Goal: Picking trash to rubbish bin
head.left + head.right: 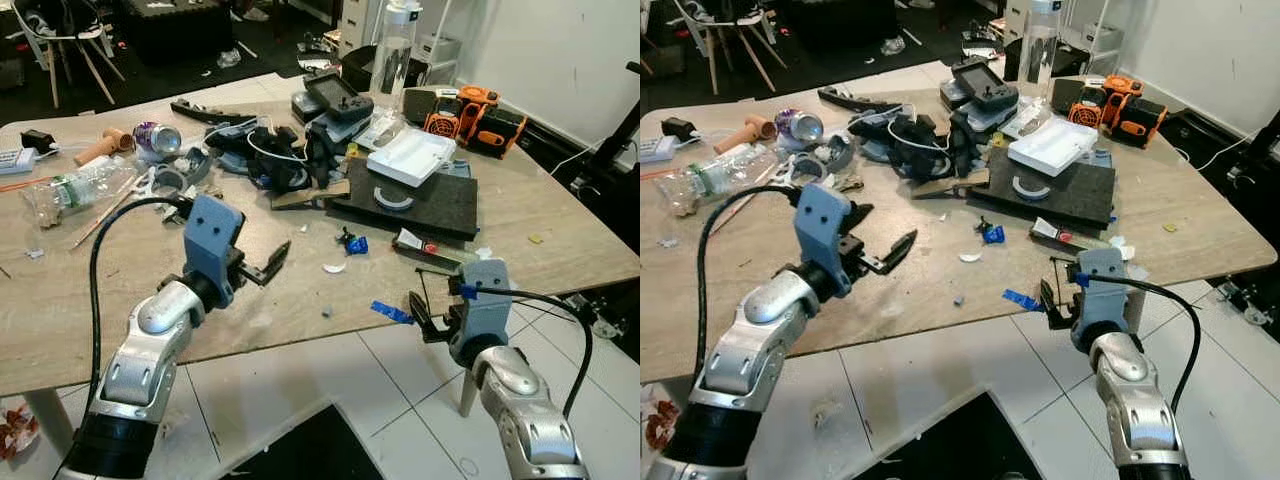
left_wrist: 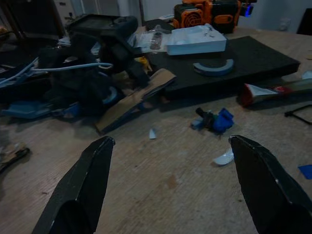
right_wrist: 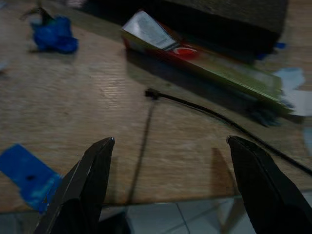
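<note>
The right gripper (image 3: 170, 146) hovers at the near edge of the wooden table (image 1: 60, 300), fingers spread wide and holding nothing. Between and just beyond its fingertips a black zip tie (image 3: 209, 114) lies flat; a scrap of blue tape (image 3: 27, 175) sits beside one finger; past the tie rests a flattened red-and-white tube (image 3: 195, 58). The left gripper (image 2: 170, 146) hangs over the tabletop, fingers also wide apart and empty. Ahead of its fingertips lie a white shard (image 2: 224, 157) and a small blue plastic piece (image 2: 217, 120), then a dark foam pad (image 2: 253, 61) with a white tray (image 2: 195, 40). Farther off lie a crushed clear plastic bottle (image 1: 75, 190) and a drinks can (image 1: 158, 137)
</note>
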Robot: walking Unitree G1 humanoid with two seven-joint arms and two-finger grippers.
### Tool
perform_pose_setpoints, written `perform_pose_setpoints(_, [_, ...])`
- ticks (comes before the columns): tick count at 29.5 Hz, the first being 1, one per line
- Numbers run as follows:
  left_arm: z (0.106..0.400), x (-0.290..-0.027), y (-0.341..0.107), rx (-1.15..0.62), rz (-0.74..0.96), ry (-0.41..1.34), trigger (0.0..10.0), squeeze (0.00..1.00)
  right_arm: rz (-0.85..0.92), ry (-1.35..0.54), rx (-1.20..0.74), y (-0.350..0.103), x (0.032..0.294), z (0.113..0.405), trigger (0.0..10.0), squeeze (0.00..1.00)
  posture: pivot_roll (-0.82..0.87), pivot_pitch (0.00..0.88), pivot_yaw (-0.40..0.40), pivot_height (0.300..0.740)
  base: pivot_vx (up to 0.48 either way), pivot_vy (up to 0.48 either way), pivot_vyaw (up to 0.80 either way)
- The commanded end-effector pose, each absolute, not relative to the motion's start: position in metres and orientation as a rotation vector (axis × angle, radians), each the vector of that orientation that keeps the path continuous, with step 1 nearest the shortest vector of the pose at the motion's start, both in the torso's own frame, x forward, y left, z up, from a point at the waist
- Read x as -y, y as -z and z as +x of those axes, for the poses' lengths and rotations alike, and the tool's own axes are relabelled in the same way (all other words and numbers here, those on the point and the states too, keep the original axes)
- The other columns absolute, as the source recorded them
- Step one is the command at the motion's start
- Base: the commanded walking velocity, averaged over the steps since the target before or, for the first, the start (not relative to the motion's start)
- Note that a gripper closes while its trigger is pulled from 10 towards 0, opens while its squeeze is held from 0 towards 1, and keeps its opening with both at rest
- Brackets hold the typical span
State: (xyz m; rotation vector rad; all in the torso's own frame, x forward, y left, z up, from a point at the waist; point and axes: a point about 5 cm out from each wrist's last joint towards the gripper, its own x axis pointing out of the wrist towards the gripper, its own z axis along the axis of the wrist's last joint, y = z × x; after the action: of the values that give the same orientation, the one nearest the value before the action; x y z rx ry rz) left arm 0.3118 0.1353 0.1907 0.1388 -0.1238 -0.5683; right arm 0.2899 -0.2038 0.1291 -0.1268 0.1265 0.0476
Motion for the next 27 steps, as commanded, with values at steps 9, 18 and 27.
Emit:
perform_pose_setpoints(9, [0.308,-0.132,-0.191,0.104,0.167,0.629,10.0,0.0,-0.161,-0.019,-0.243,-0.125,0.207,0.289,10.0,0.0,-0.01,0.153,0.051,0.74,0.0,0.0,0.0])
perform_pose_setpoints(18, [0.308,-0.133,-0.191,0.097,0.182,0.63,10.0,0.0,-0.161,-0.019,-0.322,-0.124,0.208,0.288,10.0,0.0,-0.01,0.156,0.053,0.74,0.0,0.0,0.0])
perform_pose_setpoints(27, [0.311,-0.134,-0.19,0.08,0.19,0.616,10.0,0.0,-0.151,0.016,-0.373,-0.126,0.216,0.289,8.0,0.0,-0.01,0.158,0.054,0.74,0.0,0.0,0.0])
